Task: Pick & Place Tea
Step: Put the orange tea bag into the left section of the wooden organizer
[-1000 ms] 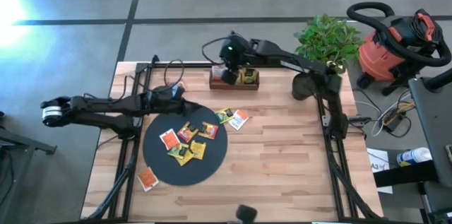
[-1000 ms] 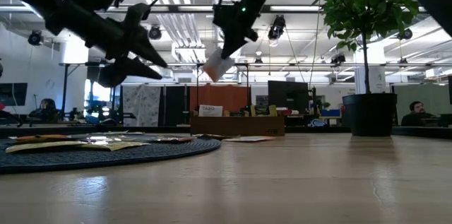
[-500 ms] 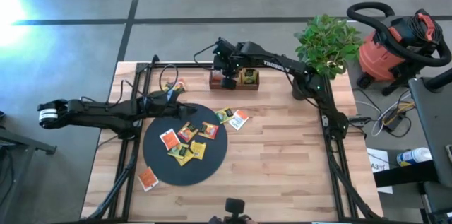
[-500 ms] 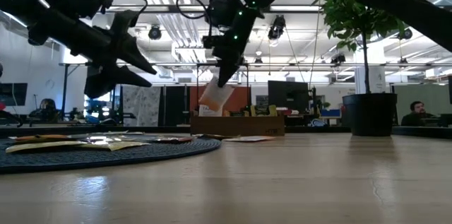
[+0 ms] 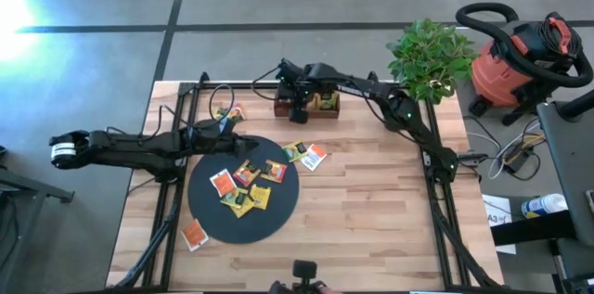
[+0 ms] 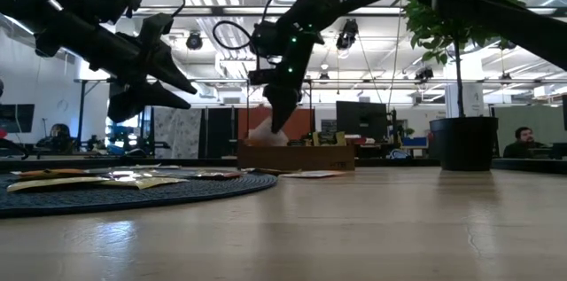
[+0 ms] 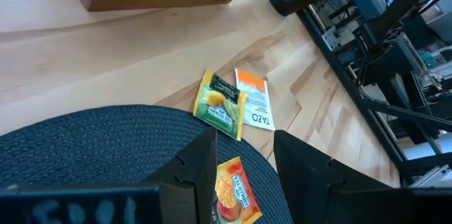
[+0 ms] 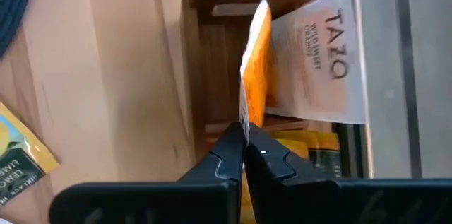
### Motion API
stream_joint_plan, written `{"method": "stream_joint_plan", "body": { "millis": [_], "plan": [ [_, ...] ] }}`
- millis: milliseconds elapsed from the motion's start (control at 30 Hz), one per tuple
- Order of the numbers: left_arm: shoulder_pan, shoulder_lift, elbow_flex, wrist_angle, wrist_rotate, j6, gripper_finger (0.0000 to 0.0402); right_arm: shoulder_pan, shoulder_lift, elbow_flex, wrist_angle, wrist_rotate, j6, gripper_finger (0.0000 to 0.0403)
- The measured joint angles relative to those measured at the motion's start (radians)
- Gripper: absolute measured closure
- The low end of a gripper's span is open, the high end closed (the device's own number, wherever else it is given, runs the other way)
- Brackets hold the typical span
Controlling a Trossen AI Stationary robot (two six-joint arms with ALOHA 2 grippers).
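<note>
Several tea packets (image 5: 247, 185) lie flat on the black disc (image 5: 269, 222); others lie on the table beside it, among them a green one (image 7: 221, 104) and an orange-white one (image 7: 254, 101). My right gripper (image 8: 245, 145) is shut on an orange-and-white tea packet (image 8: 311, 58) over the left end of the brown wooden tray (image 5: 323, 102). In the low view the packet (image 6: 262, 134) reaches down to the tray's top rim (image 6: 301, 149). My left gripper (image 7: 244, 159) hovers open above the disc's far edge, with nothing between its fingers. My right gripper pinches one edge of the tea packet (image 8: 247, 114) between its two fingertips. The fingers come steeply from above, slanting down. The packet hangs below them, edge-on, over the tray's left compartment; whether its lower end touches the tray I cannot tell.
A potted plant (image 5: 429, 51) stands at the table's far right corner. A red vacuum (image 5: 520, 57) sits off the table to the right. Black frame rails (image 5: 434, 178) run along both table sides. Bare wood lies to the right of the disc.
My right gripper has come down toward the wooden tray and rolled its wrist, still shut on the packet, which has gone from well above the tray to its rim. My left gripper has barely moved and stays open.
</note>
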State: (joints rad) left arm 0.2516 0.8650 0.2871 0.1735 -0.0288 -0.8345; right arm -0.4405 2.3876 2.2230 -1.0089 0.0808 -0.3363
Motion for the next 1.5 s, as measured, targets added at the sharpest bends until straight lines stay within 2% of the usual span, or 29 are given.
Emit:
{"method": "stream_joint_plan", "body": {
  "millis": [267,367,567,667,767,1033,1200,1500],
  "plan": [
    [0.0,0.0,0.0,0.0,-0.003,0.006,0.0266,0.004,-0.008,0.031,-0.065,0.024,0.044,0.0394],
    [0.0,0.0,0.0,0.02,-0.036,0.019,0.0266,0.005,-0.009,0.056,-0.101,0.016,0.094,0.0394],
    [0.009,0.0,0.054,0.114,-0.09,0.122,0.0266,0.027,-0.029,0.128,-0.221,-0.109,0.149,0.0394],
    [0.023,0.005,0.101,0.111,-0.113,0.21,0.0266,0.053,-0.061,0.121,-0.263,-0.224,0.13,0.0394],
    [0.044,0.032,0.144,0.108,-0.121,0.262,0.0266,0.092,-0.084,0.127,-0.28,-0.247,0.142,0.0394],
    [0.061,0.225,0.221,0.098,0.015,0.259,0.0266,0.156,-0.103,0.133,-0.225,-0.242,0.173,0.0394],
    [0.061,0.331,0.264,0.101,0.031,0.259,0.0266,0.166,-0.107,0.133,-0.223,-0.242,0.188,0.0394],
    [0.056,0.395,0.292,0.106,0.072,0.261,0.0266,0.166,-0.123,0.133,-0.202,-0.24,0.206,0.0394]
  ]
}}
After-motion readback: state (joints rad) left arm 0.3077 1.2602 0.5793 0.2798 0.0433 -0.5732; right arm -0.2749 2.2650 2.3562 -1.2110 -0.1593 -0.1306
